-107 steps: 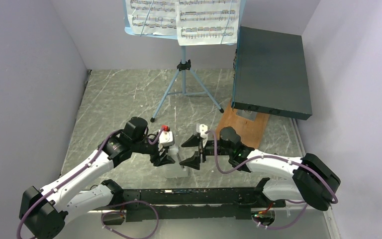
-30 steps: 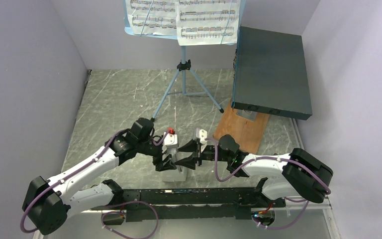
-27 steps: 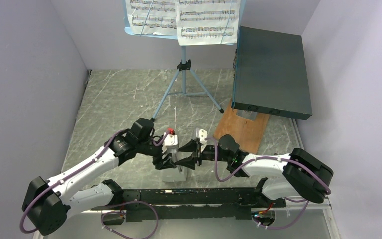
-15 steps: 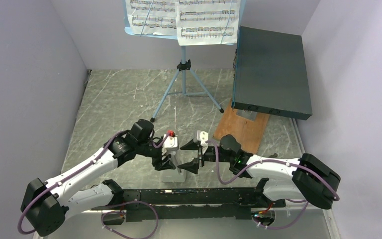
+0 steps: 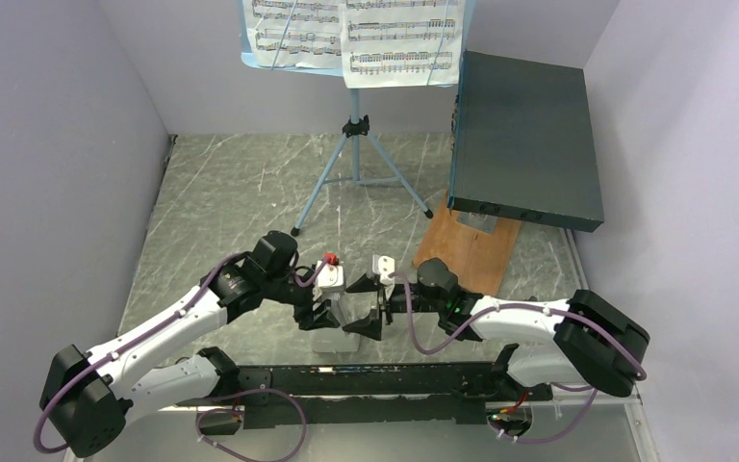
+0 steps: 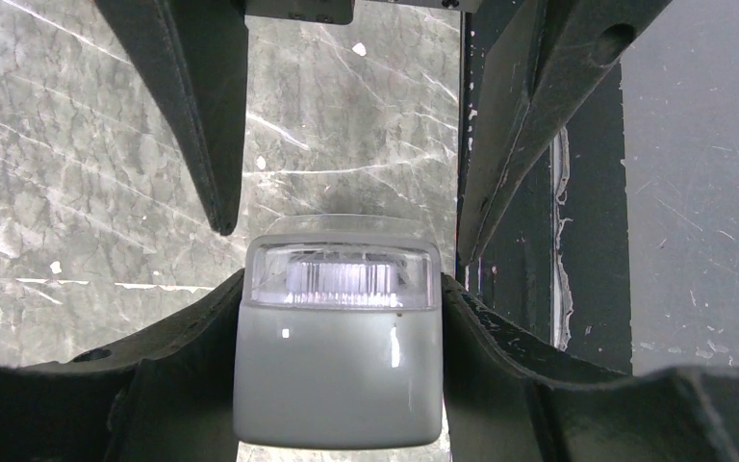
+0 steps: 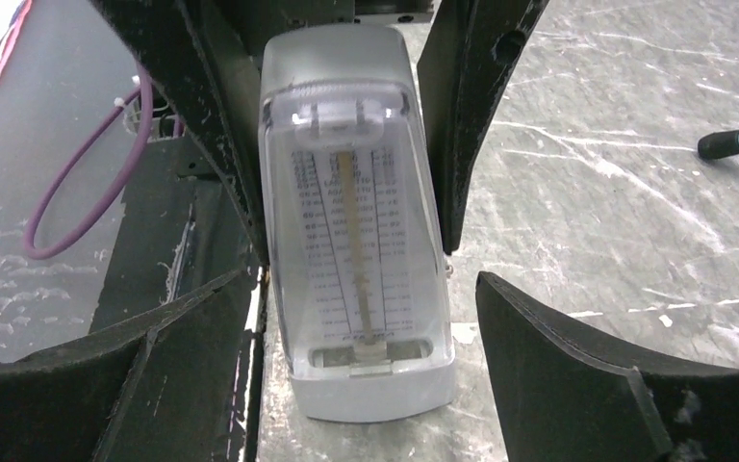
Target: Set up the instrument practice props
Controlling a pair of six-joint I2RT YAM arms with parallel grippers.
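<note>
Two robot arms are reaching inward from the near edge of a grey marbled desk (image 5: 231,183), elbows bent outward, wrists meeting in the middle. Between them a small grey-white pyramid metronome (image 7: 356,221) is standing upright on the desk. Its clear front is showing a printed tempo scale and a slim pendulum, but the numbers are too fine to read. The left pincer (image 5: 324,313) is clamping the metronome's sides, both fingers pressing against its body. The right pincer (image 5: 364,306) is standing wide apart, straddling the metronome, its right-hand finger clearly not touching it. A second ago the right pincer was slightly narrower around the metronome; the left arm is holding the same pose. At the far side a light blue music stand (image 5: 354,144) is standing on tripod legs, carrying white sheet-music pages (image 5: 399,38) with printed staves and no legible title
</note>
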